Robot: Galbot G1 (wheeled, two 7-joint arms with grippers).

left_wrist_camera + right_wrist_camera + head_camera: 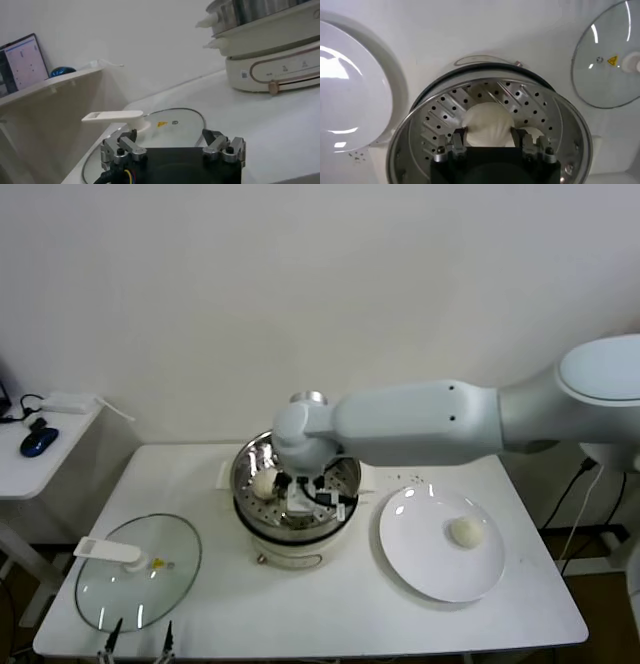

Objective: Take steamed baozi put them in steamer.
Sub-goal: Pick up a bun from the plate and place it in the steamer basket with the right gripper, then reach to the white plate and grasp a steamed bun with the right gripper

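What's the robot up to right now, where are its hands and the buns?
Right gripper down inside the steamer, shut on a baozi. Another baozi already in; one left on the plate. Left gripper open, idle over the glass lid. Nothing blocking.

Head view: high above, looking forward and down over the whole white table (330,604). Left wrist view: low at the table's near-left edge, facing across the glass lid (165,125) toward the steamer (270,55) — seen from the side. Right wrist view: close above, looking straight down into the steamer (490,120) — lid and plate (350,100) at the margins, probably partly cropped. Shared by all three: steamer and lid.
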